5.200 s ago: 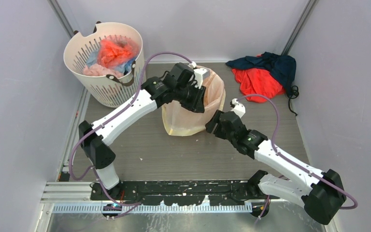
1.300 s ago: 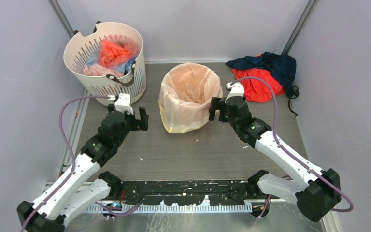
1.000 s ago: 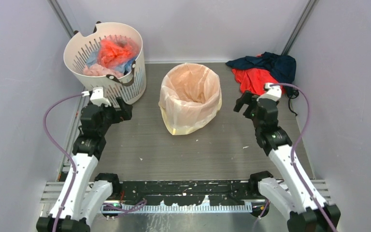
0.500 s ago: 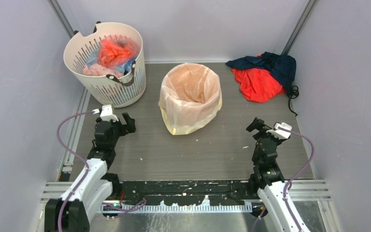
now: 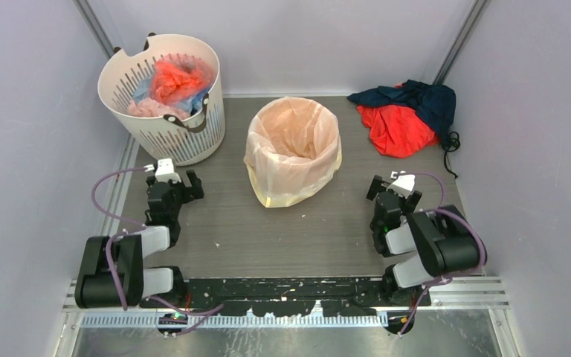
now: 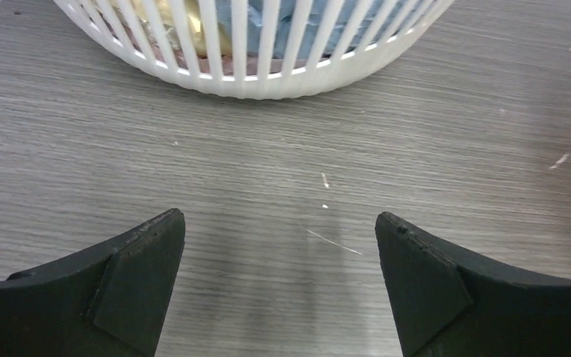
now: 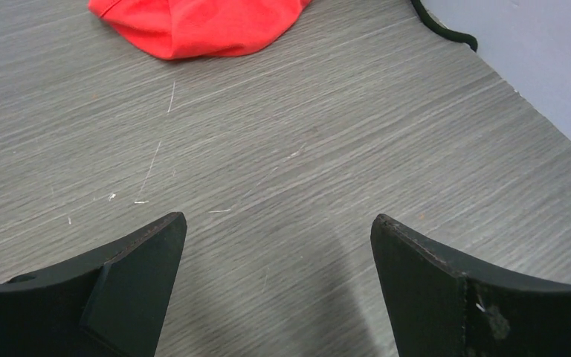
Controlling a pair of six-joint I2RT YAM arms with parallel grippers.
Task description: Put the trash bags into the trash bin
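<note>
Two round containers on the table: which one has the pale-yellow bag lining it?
The bin in the middle, its bag draped over the rim; the white slotted basket at far left holds coloured bundles.

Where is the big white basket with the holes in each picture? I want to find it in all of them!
Top external: the white basket stands at the upper left, on the far left part of the table.
Left wrist: the basket's slotted lower wall runs along the top edge.
Right wrist: the basket is not in it.
Shared landmark: the grey wood-grain table shows in all three views.
</note>
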